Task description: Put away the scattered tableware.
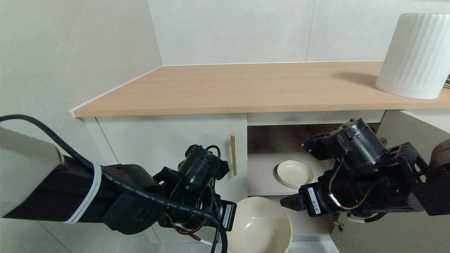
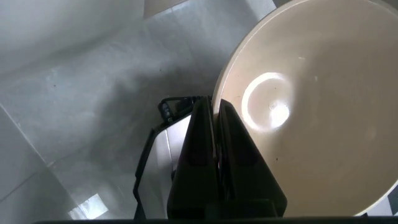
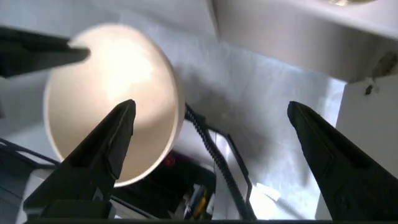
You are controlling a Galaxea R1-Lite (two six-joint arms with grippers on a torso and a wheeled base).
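Note:
My left gripper (image 1: pixel 230 215) is shut on the rim of a cream bowl (image 1: pixel 260 225), held low in front of the open cabinet. In the left wrist view the fingers (image 2: pixel 214 134) pinch the rim of the bowl (image 2: pixel 311 106), whose inside faces the camera. My right gripper (image 1: pixel 291 203) hovers just right of the bowl, open, with nothing between its fingers. From the right wrist the bowl (image 3: pixel 112 124) sits behind one finger of the right gripper (image 3: pixel 217 130). A small cream plate (image 1: pixel 294 173) lies on the cabinet shelf (image 1: pixel 262 175).
A wooden countertop (image 1: pixel 246 88) runs above the cabinet, with a white ribbed container (image 1: pixel 415 56) at its right end. The left cabinet door with a gold handle (image 1: pixel 232 154) is closed. The right door (image 1: pixel 418 121) stands open beside my right arm. The floor below is light tile.

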